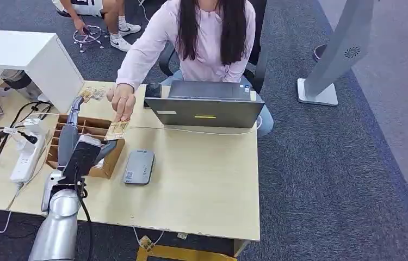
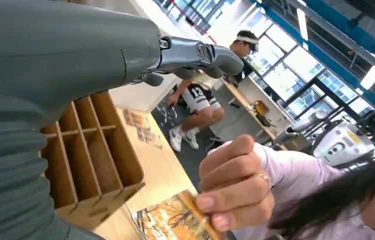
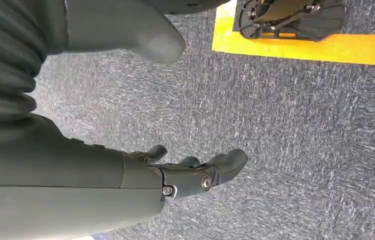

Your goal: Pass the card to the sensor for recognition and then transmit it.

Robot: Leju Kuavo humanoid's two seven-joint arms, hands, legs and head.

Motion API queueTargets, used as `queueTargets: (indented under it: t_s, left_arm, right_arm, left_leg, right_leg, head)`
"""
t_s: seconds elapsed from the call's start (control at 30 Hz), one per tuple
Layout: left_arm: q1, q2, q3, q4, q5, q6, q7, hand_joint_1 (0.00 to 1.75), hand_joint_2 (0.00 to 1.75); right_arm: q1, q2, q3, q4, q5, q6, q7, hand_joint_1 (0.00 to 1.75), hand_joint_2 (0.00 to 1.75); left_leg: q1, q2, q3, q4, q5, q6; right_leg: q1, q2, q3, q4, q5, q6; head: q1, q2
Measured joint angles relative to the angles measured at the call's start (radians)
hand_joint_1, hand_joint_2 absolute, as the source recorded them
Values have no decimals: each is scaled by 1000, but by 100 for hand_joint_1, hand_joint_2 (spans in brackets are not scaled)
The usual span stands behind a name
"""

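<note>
Held out over the bench [image 1: 202, 179]: one card [image 1: 117, 129], pinched by a person's hand [image 1: 123, 101] just beyond the left robot hand [image 1: 82, 142], probably for a handover. Left robot hand raised over the box [image 1: 101, 126], fingers spread and empty. One sensor [image 1: 138, 167] lying at three o'clock of the box, probably for an easy swipe. Right robot hand [image 3: 195, 172] hung over carpet, fingers loosely apart, holding nothing. One laptop [image 1: 207, 104] at twelve o'clock.

The left robot hand [image 1: 82, 147] reaches toward twelve o'clock on its silver arm, fingers apart and holding nothing, while the right robot hand [image 3: 190, 172] hangs, fingers loosely extended, empty.
</note>
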Motion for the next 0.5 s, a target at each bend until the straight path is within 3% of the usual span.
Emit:
queueTargets:
  t_s: [0.5]
  left_arm:
    - [-194, 142, -163, 177, -362, 207, 187, 0, 175]
  right_arm:
    - [-3, -14, 11, 1, 66, 31, 3, 0, 175]
  left_leg:
    - [0, 0, 0, 0, 1, 0]
  right_leg:
    - [0, 0, 0, 0, 1, -1]
  head:
    - [0, 0]
